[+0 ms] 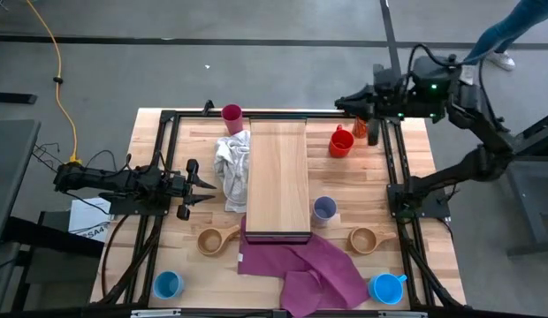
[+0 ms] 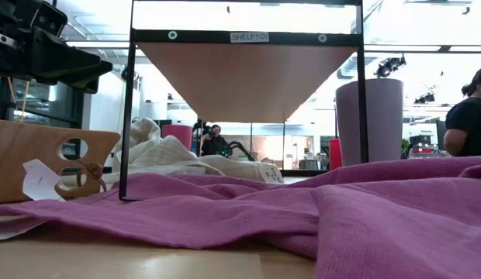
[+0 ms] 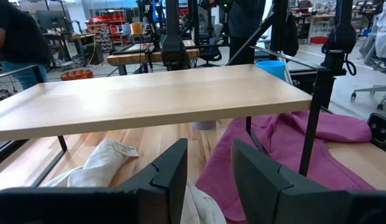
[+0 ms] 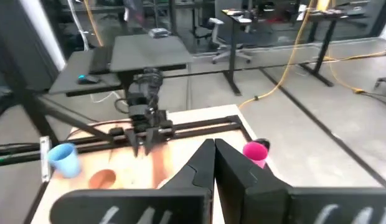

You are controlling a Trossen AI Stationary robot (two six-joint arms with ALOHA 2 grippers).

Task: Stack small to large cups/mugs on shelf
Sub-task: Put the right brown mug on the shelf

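The light-wood shelf (image 1: 277, 177) stands mid-table on a dark frame. My left gripper (image 1: 203, 191) is open and empty, left of the shelf beside a white cloth (image 1: 230, 166); it looks under the plank (image 3: 149, 93). My right gripper (image 1: 342, 104) is shut and empty, held high over the far right corner. A magenta tumbler (image 1: 232, 114), a red mug (image 1: 341, 141) and an orange-red tumbler (image 1: 359, 131) stand at the far side. A lavender tumbler (image 1: 323, 208), two wooden cups (image 1: 216, 238) (image 1: 367, 239) and two blue mugs (image 1: 168, 284) (image 1: 387, 288) stand on the table nearer.
A purple cloth (image 1: 302, 265) lies crumpled at the shelf's near end and fills the low view (image 2: 318, 209). Dark rails (image 1: 393, 168) run along the table's sides. A person (image 2: 469, 116) stands beyond the table.
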